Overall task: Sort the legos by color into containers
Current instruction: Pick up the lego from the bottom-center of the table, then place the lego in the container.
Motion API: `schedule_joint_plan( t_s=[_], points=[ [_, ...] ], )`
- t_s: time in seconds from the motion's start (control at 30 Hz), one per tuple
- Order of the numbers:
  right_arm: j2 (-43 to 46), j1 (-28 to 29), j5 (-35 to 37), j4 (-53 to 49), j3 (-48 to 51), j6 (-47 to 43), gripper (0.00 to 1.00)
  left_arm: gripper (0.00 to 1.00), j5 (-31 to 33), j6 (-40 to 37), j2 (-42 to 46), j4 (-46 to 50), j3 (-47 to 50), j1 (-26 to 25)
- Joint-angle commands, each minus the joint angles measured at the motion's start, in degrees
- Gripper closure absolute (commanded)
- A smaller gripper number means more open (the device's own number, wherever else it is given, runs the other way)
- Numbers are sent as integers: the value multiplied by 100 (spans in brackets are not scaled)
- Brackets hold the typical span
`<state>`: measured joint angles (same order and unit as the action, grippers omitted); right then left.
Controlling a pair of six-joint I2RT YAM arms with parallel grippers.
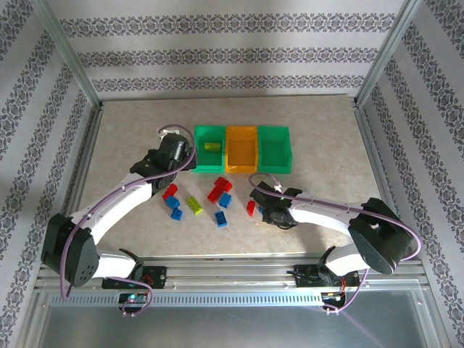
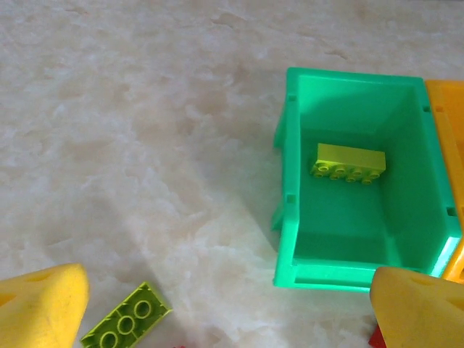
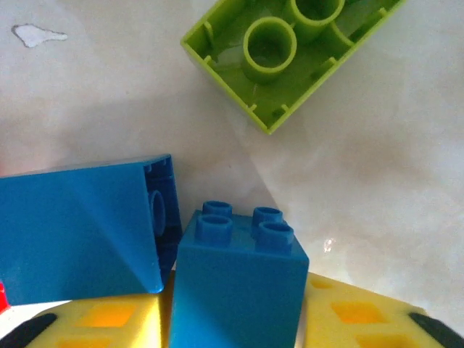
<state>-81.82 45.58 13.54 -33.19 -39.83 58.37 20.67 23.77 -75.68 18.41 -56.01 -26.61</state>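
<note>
Found the right gripper [image 3: 232,319] closing on an upright blue brick [image 3: 235,279]; noted a sloped blue brick [image 3: 80,232] just beside it at 9 o'clock. In the top view, placed the containers [image 1: 241,167] at 12 o'clock of that gripper, the right green bin [image 1: 274,148] nearest; judged this arm better placed for the carry. Found the left gripper [image 2: 232,308] spread open, empty; left green bin [image 2: 290,196] at 1 o'clock, holding one yellow-green brick [image 2: 349,162], long axis 9-to-3.
</note>
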Motion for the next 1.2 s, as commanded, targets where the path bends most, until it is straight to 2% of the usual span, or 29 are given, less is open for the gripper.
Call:
schedule_joint_plan(
  t_s=[0.0, 0.27, 0.53, 0.67, 0.83, 1.0, 1.17],
  points=[
    [-63, -76, -44, 59, 59, -146, 63, 0, 218, 201, 238, -30, 230, 109],
    [278, -48, 95, -285, -15, -210, 82, 0, 25, 469, 464, 154, 490, 326],
    [961, -38, 500, -803, -345, -461, 89, 0, -391, 626, 496, 102, 608, 610],
    [1074, -249, 521, -952, -741, -824, 90, 0, -569, 707, 489, 66, 670, 716],
    [740, -733, 421, -818, -1416, -1555, 90, 0, -639, 739, 501, 109, 760, 791],
    [-96, -1286, 249, -607, -2282, -2192, 90, 0, -766, 783, 548, 75, 871, 889],
    [-936, -1559, 253, -536, -3029, -2630, 90, 0, -862, 815, 596, 76, 939, 950]
  ],
)
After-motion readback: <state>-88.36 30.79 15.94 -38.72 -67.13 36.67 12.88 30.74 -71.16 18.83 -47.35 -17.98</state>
